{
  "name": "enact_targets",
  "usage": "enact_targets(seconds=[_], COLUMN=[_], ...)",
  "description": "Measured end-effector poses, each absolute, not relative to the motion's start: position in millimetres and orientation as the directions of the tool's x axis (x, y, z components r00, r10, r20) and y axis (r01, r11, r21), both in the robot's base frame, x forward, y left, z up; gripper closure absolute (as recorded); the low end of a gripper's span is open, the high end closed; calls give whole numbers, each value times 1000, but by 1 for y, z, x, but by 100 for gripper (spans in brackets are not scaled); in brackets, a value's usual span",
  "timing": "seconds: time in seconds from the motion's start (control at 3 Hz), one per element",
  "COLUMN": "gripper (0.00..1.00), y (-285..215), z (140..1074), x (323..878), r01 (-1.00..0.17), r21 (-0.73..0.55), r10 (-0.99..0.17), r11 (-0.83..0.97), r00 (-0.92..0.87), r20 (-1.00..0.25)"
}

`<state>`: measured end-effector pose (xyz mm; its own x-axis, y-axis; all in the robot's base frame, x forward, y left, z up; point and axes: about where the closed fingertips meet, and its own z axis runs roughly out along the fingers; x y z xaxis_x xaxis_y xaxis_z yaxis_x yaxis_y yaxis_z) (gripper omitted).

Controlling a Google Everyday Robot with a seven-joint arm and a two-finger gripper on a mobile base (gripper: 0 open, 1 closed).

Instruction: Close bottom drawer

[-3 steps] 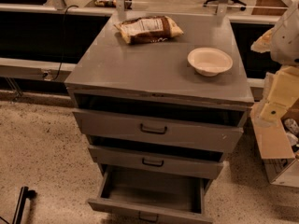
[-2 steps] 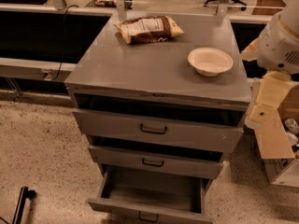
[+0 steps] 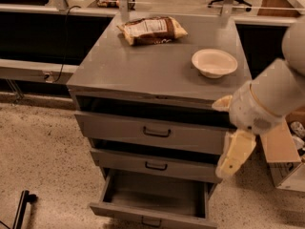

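Note:
The grey metal cabinet [image 3: 143, 70] has three drawers. The bottom drawer [image 3: 155, 197] is pulled far out at the lower edge of the view, and it looks empty inside. Its small dark loop handle [image 3: 151, 222] is cut by the frame's bottom edge. My gripper [image 3: 232, 149] hangs from the white arm that comes in from the right. It sits in front of the cabinet's right front corner, level with the middle drawer [image 3: 155, 165] and above the bottom drawer's right side. It holds nothing that I can see.
The top drawer [image 3: 152, 132] and the middle drawer each stand slightly out. A chip bag [image 3: 152, 29] and a white bowl [image 3: 214, 62] lie on the cabinet top. A cardboard box [image 3: 281, 149] stands on the floor at the right. A black object [image 3: 21, 209] is at the lower left.
My arm has swung left and down from the right edge. The gripper now hangs by the cabinet's right front corner. The drawers have not moved.

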<state>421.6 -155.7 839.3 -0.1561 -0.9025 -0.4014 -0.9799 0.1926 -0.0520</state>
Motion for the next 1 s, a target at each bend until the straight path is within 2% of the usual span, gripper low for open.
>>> enact_targets(seconds=[0.33,0.67,1.0], gripper=[0,0,0], y=[-155,-181,-164], z=[789,762,744], x=[386,367,384], r01=[-973,-952,-963], r21=[-60,-70,-55], r10=[-856,-845,-846], r11=[222,297,264], r00=[-165,-228,-204], r20=[-490,-484,-492])
